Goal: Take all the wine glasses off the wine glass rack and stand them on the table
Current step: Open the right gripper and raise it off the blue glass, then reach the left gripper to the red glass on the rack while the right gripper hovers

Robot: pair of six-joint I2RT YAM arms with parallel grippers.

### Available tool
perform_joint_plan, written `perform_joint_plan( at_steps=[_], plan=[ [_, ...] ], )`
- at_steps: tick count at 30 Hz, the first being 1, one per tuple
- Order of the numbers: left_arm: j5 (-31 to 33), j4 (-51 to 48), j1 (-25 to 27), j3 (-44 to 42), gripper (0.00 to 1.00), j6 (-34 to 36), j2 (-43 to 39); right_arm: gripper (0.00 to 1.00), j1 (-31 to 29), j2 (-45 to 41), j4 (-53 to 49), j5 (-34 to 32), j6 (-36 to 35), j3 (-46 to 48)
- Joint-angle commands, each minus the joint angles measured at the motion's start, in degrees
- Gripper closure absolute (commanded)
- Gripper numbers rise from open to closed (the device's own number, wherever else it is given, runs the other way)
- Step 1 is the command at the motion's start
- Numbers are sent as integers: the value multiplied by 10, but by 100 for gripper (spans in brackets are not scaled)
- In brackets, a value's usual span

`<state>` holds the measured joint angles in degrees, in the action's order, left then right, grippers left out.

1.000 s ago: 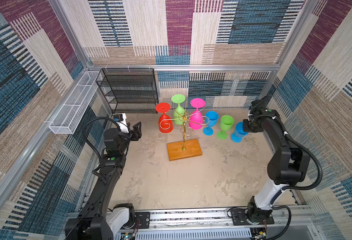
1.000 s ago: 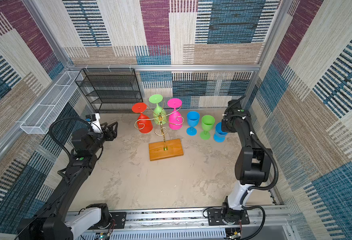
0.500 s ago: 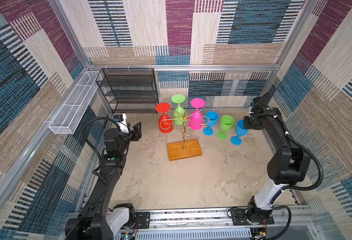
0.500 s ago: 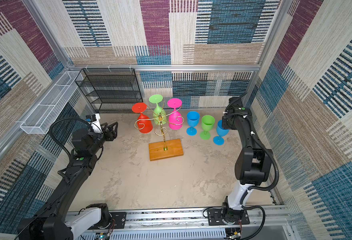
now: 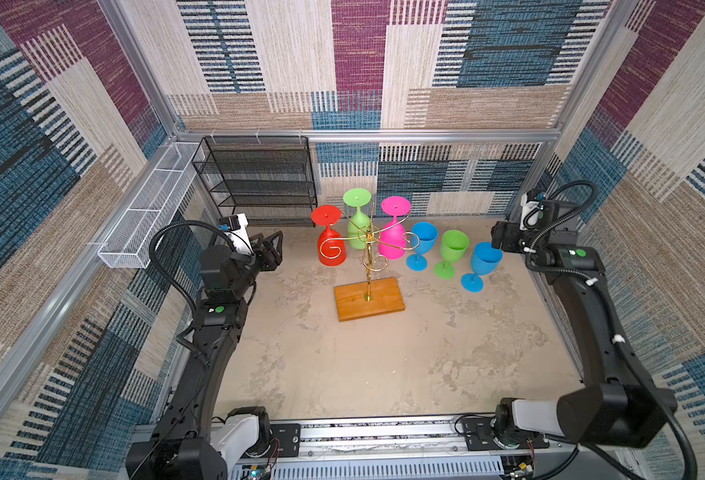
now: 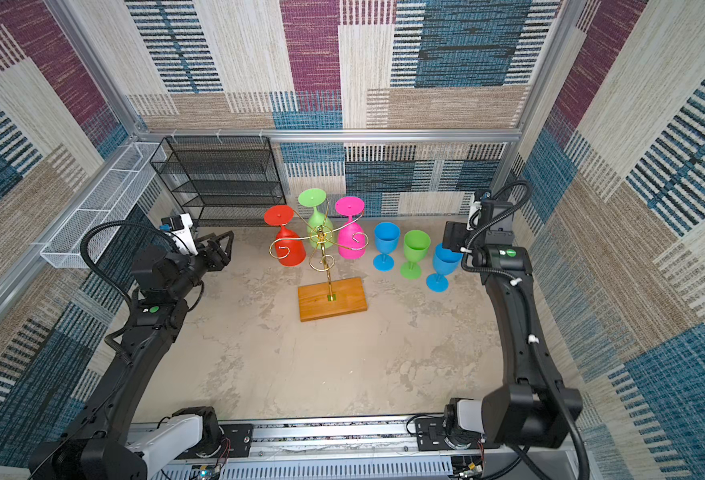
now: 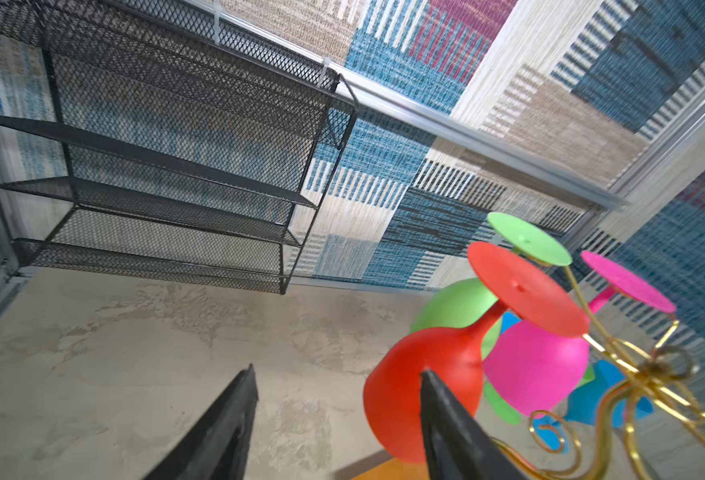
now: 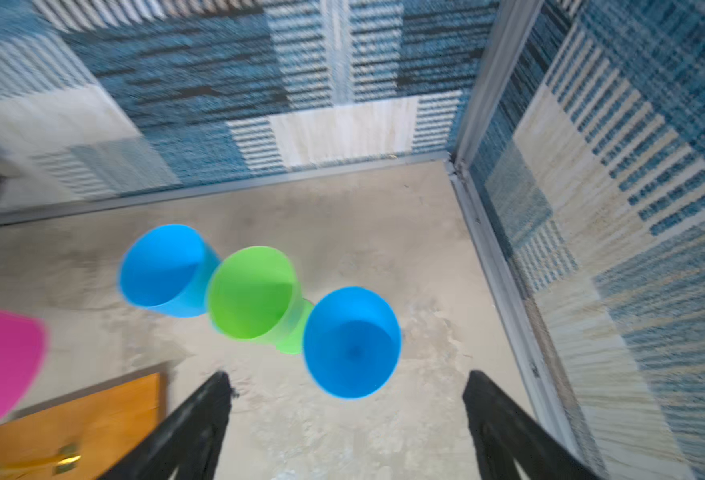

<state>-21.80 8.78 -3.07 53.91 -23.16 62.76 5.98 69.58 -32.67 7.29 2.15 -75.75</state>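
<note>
The wine glass rack (image 5: 368, 266), a gold post with scroll arms on a wooden base (image 5: 388, 307), stands mid-floor in both top views. Hanging upside down on it are a red wine glass (image 5: 331, 249), a light green one (image 5: 358, 226) and a pink one (image 5: 391, 243). My left gripper (image 5: 274, 249) is open, left of the red glass (image 7: 409, 386) and apart from it. A blue glass (image 5: 423, 239), a green glass (image 5: 454, 247) and another blue glass (image 5: 486, 259) stand upright to the right of the rack. My right gripper (image 8: 347, 375) is open and holds nothing, just short of the nearest blue glass (image 8: 351, 345).
A black mesh shelf unit (image 5: 259, 178) stands against the back wall. A long white wire basket (image 5: 151, 212) hangs along the left wall. The right side wall (image 8: 592, 249) runs close beside my right gripper (image 6: 452, 241).
My right gripper has opened, let go of the blue glass and risen. That glass now stands on the floor. The left arm has hardly moved.
</note>
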Motion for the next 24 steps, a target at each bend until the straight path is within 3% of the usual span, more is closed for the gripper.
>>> perform_joint_plan(
  at_steps=[1, 5, 11, 24],
  plan=[
    [-92, -13, -3, 31, 38, -117, 22, 3, 0, -61, 154, 149, 40, 62],
    [-178, -7, -4, 73, 41, -196, 62, 1, 0, -95, 187, 218, 67, 102],
    [-256, 11, -3, 129, 45, -267, 134, 1, 0, -116, 201, 251, 78, 133],
    [-274, -14, 39, 208, 48, -274, 225, 1, 0, -138, 201, 278, 81, 148]
  ],
)
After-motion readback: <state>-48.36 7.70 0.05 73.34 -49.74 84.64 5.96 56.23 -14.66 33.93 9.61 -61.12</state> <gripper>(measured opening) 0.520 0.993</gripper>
